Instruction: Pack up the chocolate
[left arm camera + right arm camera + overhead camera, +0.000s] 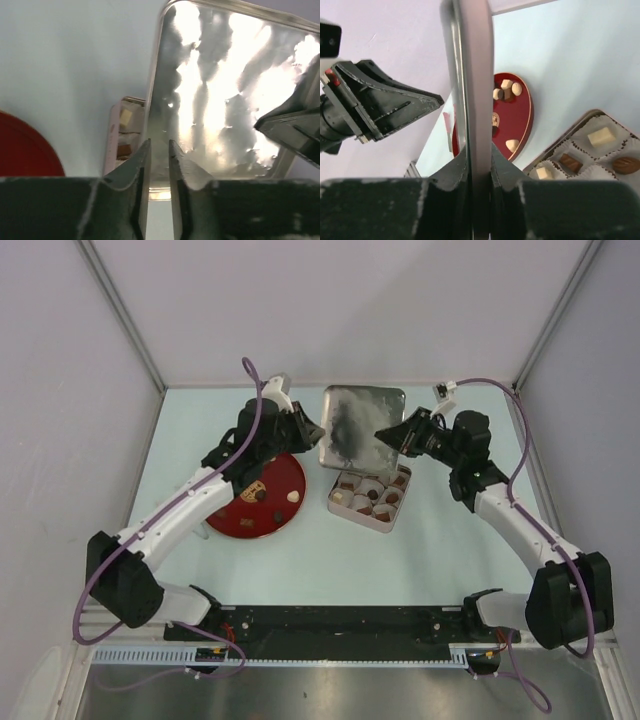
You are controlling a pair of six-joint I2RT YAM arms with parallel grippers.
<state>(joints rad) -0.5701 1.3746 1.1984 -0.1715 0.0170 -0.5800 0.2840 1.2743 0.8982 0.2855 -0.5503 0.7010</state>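
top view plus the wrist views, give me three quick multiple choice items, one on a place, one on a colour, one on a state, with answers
1. In the top view, where does the plate lie from the tin?
A) to its left
B) to its right
C) inside it

2. What colour is the plate?
A) blue
B) red
C) white

3. What state is the lid in?
A) shut on the tin
B) flat on the plate
C) held up off the tin, clamped by the right claw

Answers:
1 A: the plate sits left of the tin, apart from it.
2 B: its rim and floor are red.
3 C: the right wrist view shows the lid's edge pinched in the claw, with the tin open.
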